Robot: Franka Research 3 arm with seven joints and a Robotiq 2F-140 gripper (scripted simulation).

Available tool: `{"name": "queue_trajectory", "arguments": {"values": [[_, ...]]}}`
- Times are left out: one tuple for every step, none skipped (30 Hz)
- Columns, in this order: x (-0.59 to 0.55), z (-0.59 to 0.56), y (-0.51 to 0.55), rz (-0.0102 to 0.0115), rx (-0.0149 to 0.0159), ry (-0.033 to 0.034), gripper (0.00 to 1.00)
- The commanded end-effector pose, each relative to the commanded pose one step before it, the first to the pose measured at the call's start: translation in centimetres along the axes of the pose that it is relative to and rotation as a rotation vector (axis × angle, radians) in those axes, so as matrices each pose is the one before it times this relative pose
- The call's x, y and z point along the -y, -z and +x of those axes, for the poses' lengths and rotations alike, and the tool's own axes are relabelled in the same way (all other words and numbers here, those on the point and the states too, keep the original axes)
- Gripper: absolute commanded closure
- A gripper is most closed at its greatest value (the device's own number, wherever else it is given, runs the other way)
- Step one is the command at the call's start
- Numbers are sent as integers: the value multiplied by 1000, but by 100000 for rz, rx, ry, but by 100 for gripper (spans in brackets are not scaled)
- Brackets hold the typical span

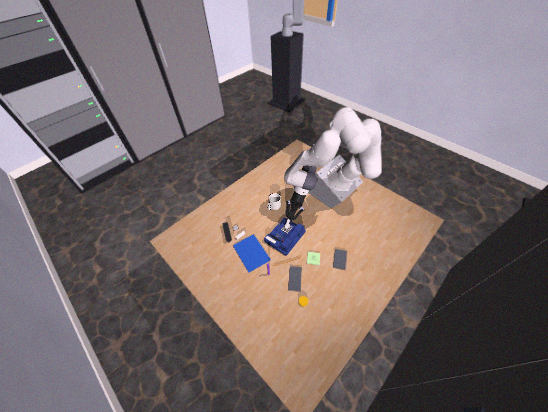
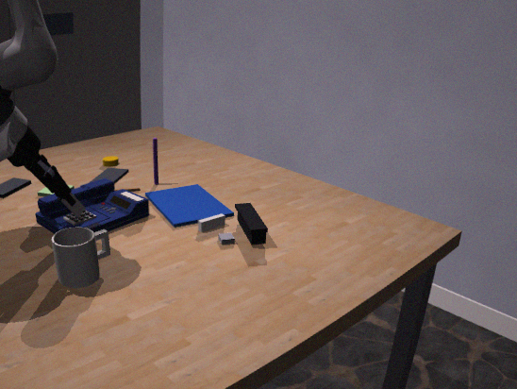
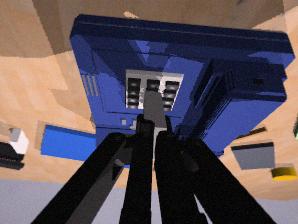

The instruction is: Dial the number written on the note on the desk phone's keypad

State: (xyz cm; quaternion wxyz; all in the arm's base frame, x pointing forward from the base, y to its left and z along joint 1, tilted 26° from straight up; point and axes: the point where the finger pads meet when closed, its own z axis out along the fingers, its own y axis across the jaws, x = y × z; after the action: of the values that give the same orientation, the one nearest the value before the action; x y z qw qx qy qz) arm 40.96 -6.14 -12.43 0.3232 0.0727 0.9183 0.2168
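Note:
A dark blue desk phone (image 1: 285, 236) (image 2: 101, 208) (image 3: 180, 60) lies on the wooden table. Its handset (image 2: 77, 194) (image 3: 252, 87) rests in its cradle. The grey keypad (image 2: 80, 217) (image 3: 152, 89) (image 1: 288, 228) has dark keys. My gripper (image 3: 151, 104) (image 2: 75, 211) (image 1: 291, 221) is shut with nothing between its fingers. Its joined fingertips point down at the keypad's middle column, at or just above a key; I cannot tell whether they touch. A green note (image 1: 313, 258) (image 2: 45, 191) lies flat beyond the phone; its writing is too small to read.
A grey mug (image 1: 274, 201) (image 2: 76, 257) stands close by the phone. A blue book (image 1: 251, 252) (image 2: 188, 204), a black block (image 2: 251, 222) (image 1: 226, 232), small grey pieces (image 2: 211, 223), a purple pen (image 2: 155, 160), dark pads (image 1: 340, 258) (image 1: 295, 278) and a yellow disc (image 1: 303, 301) (image 2: 110, 160) lie around.

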Motion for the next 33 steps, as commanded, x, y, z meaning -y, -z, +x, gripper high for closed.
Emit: {"name": "queue_trajectory", "arguments": {"values": [[84, -49, -103, 132, 264, 606, 100], [0, 3, -4, 0, 0, 0, 100], [0, 11, -16, 0, 0, 0, 100], [0, 11, -16, 0, 0, 0, 100], [0, 3, -4, 0, 0, 0, 100], [0, -3, 5, 0, 0, 0, 100], [0, 0, 0, 0, 0, 0, 100], [0, 0, 0, 0, 0, 0, 100], [0, -20, 28, 0, 0, 0, 100], [0, -45, 63, -1, 0, 0, 100], [0, -69, 99, 0, 0, 0, 100], [0, -88, 127, 1, 0, 0, 100], [0, -100, 142, -1, 1, 0, 100], [0, -99, 142, 1, -1, 0, 100], [0, -89, 126, -1, 1, 0, 100], [0, -69, 98, 0, 0, 0, 100], [0, -44, 63, 1, 0, 0, 100], [0, -19, 28, 0, 0, 0, 100], [0, -3, 5, 0, 0, 0, 100], [0, 0, 0, 0, 0, 0, 100], [0, 0, 0, 0, 0, 0, 100], [0, 0, 0, 0, 0, 0, 100], [0, 0, 0, 0, 0, 0, 100], [0, 0, 0, 0, 0, 0, 100], [0, 0, 0, 0, 0, 0, 100], [0, 0, 0, 0, 0, 0, 100], [0, 0, 0, 0, 0, 0, 100], [0, 0, 0, 0, 0, 0, 100], [0, 0, 0, 0, 0, 0, 100], [0, 0, 0, 0, 0, 0, 100], [0, 0, 0, 0, 0, 0, 100], [0, 0, 0, 0, 0, 0, 100], [0, 0, 0, 0, 0, 0, 100]]}}
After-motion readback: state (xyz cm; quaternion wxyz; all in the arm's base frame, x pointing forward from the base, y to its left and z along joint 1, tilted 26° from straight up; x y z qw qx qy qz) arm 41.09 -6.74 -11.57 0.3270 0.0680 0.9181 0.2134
